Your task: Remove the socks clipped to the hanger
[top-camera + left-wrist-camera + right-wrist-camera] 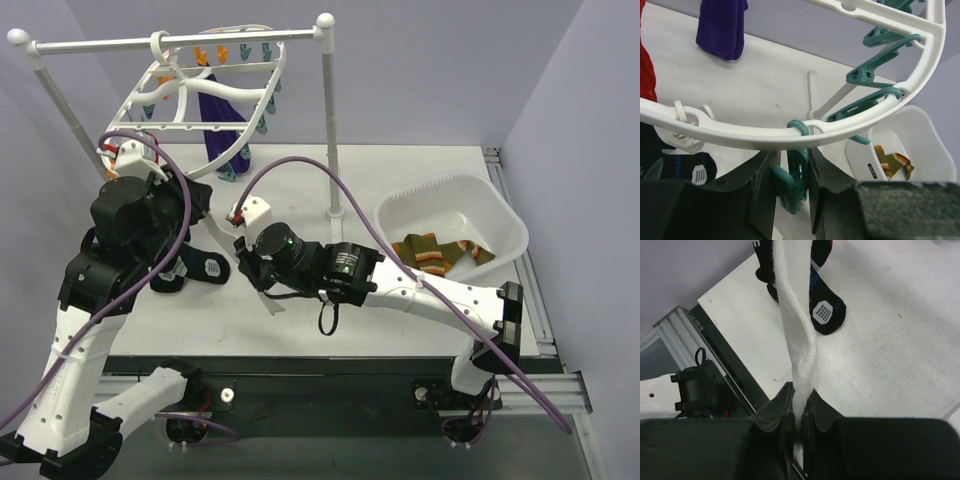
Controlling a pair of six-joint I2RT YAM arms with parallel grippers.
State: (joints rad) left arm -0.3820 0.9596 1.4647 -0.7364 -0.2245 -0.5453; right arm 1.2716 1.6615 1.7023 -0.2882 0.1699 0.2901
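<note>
The white hanger point(190, 100) hangs from the rail with a purple sock point(222, 125) clipped to it. In the left wrist view my left gripper point(790, 167) is shut on a teal clip point(792, 182) under the hanger ring point(730, 134). A red sock point(646, 75) and a black-navy sock point(687, 167) show at the left. My right gripper point(799, 397) is shut on a white sock point(796, 335) that stretches up and away, high over the table. The black-navy sock point(826, 315) lies behind it. In the top view the right gripper point(250, 268) is just right of the left one.
A white basin point(455, 190) at the right holds olive striped socks point(440, 252). The white rail stand's post point(330, 130) rises between hanger and basin. Purple cables loop over both arms. The table's front edge lies closer to me than the grippers.
</note>
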